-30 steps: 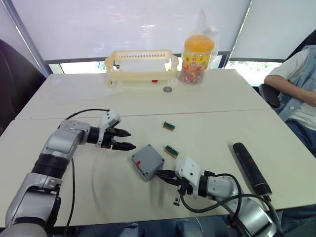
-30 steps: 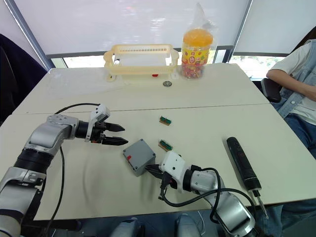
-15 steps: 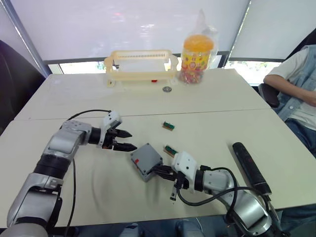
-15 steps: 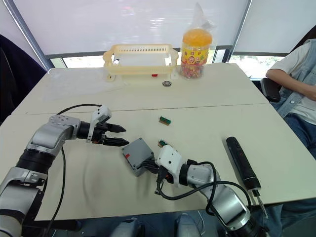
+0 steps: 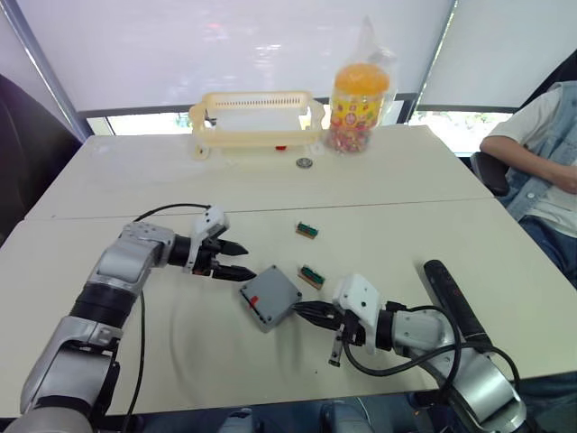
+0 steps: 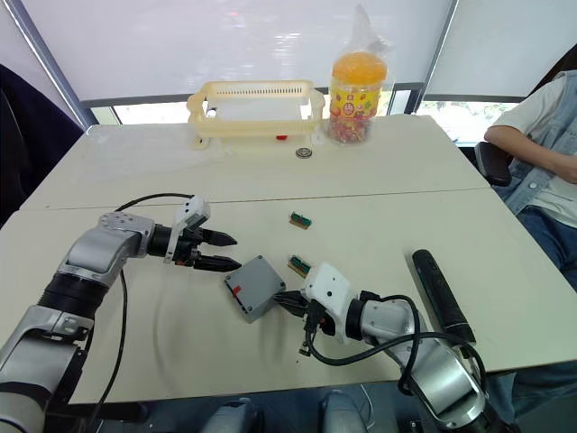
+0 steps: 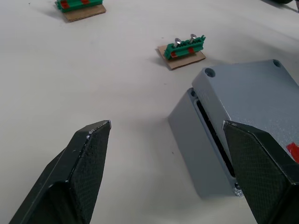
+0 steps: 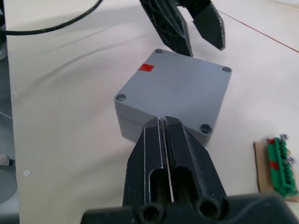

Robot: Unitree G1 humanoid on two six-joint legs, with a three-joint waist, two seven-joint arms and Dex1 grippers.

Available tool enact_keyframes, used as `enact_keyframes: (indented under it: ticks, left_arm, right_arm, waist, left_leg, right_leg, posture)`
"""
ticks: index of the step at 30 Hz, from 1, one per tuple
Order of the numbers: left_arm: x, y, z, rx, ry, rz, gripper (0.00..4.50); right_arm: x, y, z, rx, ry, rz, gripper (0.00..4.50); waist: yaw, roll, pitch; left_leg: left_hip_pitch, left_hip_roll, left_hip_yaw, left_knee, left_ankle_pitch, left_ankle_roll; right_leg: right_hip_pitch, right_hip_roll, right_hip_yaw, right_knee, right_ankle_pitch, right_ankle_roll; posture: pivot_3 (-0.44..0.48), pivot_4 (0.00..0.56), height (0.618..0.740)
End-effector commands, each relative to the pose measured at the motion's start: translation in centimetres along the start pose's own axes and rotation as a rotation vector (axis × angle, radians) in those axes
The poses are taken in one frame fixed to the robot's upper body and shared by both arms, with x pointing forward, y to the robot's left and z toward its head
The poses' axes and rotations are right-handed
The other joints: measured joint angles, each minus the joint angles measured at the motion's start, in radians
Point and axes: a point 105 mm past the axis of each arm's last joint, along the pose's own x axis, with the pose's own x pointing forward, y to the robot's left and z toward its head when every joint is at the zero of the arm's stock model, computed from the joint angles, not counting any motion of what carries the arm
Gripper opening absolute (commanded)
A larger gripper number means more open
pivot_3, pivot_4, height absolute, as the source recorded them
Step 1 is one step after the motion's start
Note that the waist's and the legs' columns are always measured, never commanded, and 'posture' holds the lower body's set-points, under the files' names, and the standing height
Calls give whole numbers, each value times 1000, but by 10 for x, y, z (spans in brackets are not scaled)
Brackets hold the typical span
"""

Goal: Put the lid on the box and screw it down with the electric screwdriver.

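Two grippers flank the box (image 5: 270, 297): my left gripper (image 5: 236, 260) spread wide off one corner, my right gripper (image 5: 309, 313) pinched closed against the opposite edge. Bare table (image 5: 180, 334) lies around.

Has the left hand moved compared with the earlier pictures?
Yes. The left hand has come closer to the box. Judged against the table seam, the gap between its fingertips and the box is now smaller.

I'm in an office: pale desks (image 5: 379, 194) pushed together, roller blinds (image 5: 234, 45) over windows, a seated person (image 5: 541, 162).
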Motion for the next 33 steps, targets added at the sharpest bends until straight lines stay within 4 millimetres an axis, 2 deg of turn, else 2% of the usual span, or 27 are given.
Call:
enact_keyframes:
  ticks: [1, 8, 12, 15, 19, 24, 29, 33]
  left_arm:
    - [-7, 4, 9, 33, -13, 24, 3945]
    - [-14, 13, 8, 24, -18, 72, 3945]
    - [-17, 17, 9, 25, -18, 88, 3945]
    - [-23, 18, 9, 25, -19, 103, 3945]
    - [-32, 16, 6, 25, -8, 109, 3945]
    - [-52, -10, 0, 26, 38, 70, 3945]
    - [-60, -30, -6, 21, 71, 56, 3945]
    - [-54, -41, -8, 15, 68, 48, 3945]
  right_arm:
    - [-8, -8, 9, -34, -36, -43, 41]
    - [-6, 3, 1, -24, -15, -4, 41]
    - [-6, -10, -8, -34, 12, -57, 41]
    - [-12, -23, -6, -60, -1, -108, 41]
    - [-16, -25, -7, -69, 8, -114, 41]
    - [-8, -30, -10, -65, 6, -132, 41]
    - [-2, -37, -11, -75, 1, -148, 41]
    - [2, -36, -12, -83, -3, -132, 41]
  waist:
    - [0, 0, 0]
    - [0, 0, 0]
    - [0, 0, 0]
    - [0, 0, 0]
    - [-1, 0, 0]
    - [-7, 1, 1]
    - [0, 1, 2]
    - [2, 1, 2]
  left_leg:
    - [0, 0, 0, 0, 0, 0]
    - [0, 0, 0, 0, 0, 0]
    - [0, 0, 0, 0, 0, 0]
    - [0, 0, 0, 0, 0, 0]
    - [0, 0, 0, 0, 0, 0]
    - [0, 1, 1, -1, -1, 1]
    - [0, 3, 1, -1, -1, 1]
    - [0, 2, 1, -1, -1, 1]
  right_leg:
    - [0, 0, 0, 0, 0, 0]
    - [0, 0, 0, 0, 0, 0]
    - [0, 0, 0, 0, 0, 0]
    - [0, 0, 0, 0, 0, 0]
    - [0, 0, 0, 0, 0, 0]
    - [-1, 0, 1, 0, 0, 0]
    - [0, 0, 1, -1, 0, -1]
    - [0, -1, 1, -1, -1, -1]
  posture:
    - [0, 150, 740]
    - [0, 150, 740]
    - [0, 150, 740]
    - [0, 150, 740]
    - [0, 150, 740]
    - [0, 150, 740]
    - [0, 150, 740]
    - [0, 150, 740]
